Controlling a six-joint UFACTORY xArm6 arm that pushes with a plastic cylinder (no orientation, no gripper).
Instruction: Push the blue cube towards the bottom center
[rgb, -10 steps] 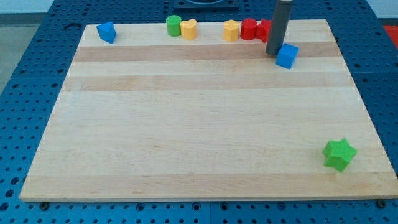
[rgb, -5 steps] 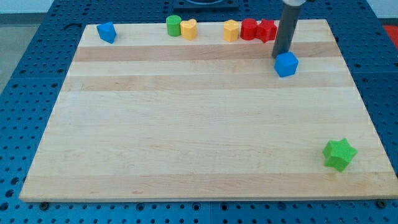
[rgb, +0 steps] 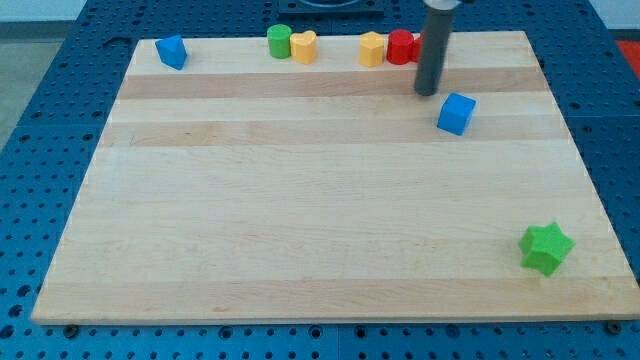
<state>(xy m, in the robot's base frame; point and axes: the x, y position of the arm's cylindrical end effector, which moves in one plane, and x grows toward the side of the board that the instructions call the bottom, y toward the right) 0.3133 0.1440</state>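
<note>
The blue cube (rgb: 456, 113) lies on the wooden board (rgb: 300, 200) at the upper right. My tip (rgb: 428, 93) stands just up and to the left of the cube, a small gap apart from it. The dark rod rises from there to the view's top and hides part of a red block behind it.
Along the top edge lie a second blue block (rgb: 172, 51) at the left, a green cylinder (rgb: 279, 41), a yellow block (rgb: 304, 47), another yellow block (rgb: 372, 48) and a red block (rgb: 401, 46). A green star (rgb: 546, 248) sits at the lower right.
The blue cube has slid a little down the board. My tip first followed it down and right, then moved left and now stands apart from it at its upper left.
</note>
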